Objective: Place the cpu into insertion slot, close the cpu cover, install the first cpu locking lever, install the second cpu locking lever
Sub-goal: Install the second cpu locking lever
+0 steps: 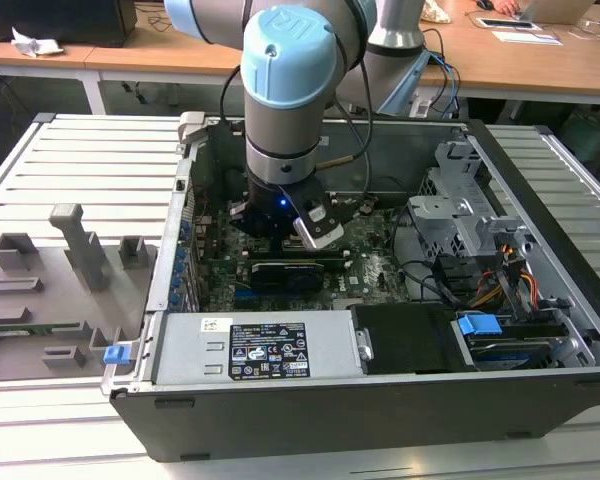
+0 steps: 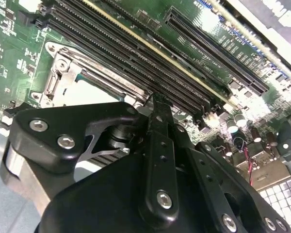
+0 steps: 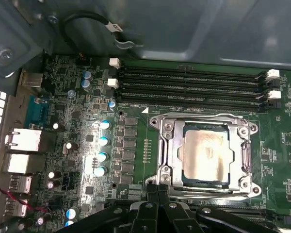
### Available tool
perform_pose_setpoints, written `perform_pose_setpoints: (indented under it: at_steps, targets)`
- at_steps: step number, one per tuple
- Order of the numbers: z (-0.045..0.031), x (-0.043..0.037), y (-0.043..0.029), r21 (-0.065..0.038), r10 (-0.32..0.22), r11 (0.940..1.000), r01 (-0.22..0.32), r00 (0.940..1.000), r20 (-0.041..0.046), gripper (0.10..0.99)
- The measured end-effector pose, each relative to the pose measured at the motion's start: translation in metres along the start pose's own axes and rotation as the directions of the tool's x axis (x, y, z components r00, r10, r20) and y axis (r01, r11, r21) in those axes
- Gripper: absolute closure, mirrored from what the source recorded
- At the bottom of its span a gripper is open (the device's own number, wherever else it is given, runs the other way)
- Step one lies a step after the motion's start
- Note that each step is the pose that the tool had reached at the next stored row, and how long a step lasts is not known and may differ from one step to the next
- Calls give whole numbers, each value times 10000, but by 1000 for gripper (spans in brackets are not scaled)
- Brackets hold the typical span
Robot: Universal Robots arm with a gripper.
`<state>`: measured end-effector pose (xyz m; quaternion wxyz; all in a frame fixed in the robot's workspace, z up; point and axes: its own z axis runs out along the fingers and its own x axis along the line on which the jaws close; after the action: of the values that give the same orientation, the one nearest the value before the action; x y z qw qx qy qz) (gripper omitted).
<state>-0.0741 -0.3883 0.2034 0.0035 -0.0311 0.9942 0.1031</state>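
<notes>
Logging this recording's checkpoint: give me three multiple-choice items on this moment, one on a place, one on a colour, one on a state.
1. Where does the cpu lie?
A. in the insertion slot
B. on the grey tray outside the case
C. in the gripper

2. What colour are the latches at the memory slots' ends?
A. blue
B. white
C. red

3. How is the cpu cover?
A. standing upright
B. removed
C. down around the chip

Answers: 1 A, the chip sits inside the socket frame; 2 B, white tabs show at both ends; 3 C, the frame lies flat with the chip in its window.
</notes>
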Motion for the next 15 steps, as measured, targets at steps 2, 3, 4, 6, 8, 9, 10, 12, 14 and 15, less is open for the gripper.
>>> perform_pose_setpoints:
  at_steps: [2, 3, 4, 6, 8, 9, 10, 12, 14, 15]
  targets:
    - [10, 8, -2, -47, -1, 10000, 1, 10000, 1, 980]
    - [12, 10, -3, -70, -2, 10000, 2, 10000, 2, 980]
    - [14, 10, -1, -95, -1, 10000, 1, 10000, 3, 980]
    - [18, 10, 1, -146, 1, 9999, -1, 10000, 9, 980]
    - [20, 10, 5, -219, 1, 9998, -1, 10000, 14, 980]
    - [20, 11, 6, -249, 1, 9997, 0, 10000, 15, 980]
    - [24, 22, 12, -302, -2, 9995, 2, 10000, 18, 980]
    - [32, 32, 15, -350, -3, 9994, 4, 10000, 21, 980]
    - [48, 50, 13, -389, -2, 9992, 3, 10000, 28, 980]
    - [49, 57, 12, -394, -3, 9992, 5, 10000, 31, 980]
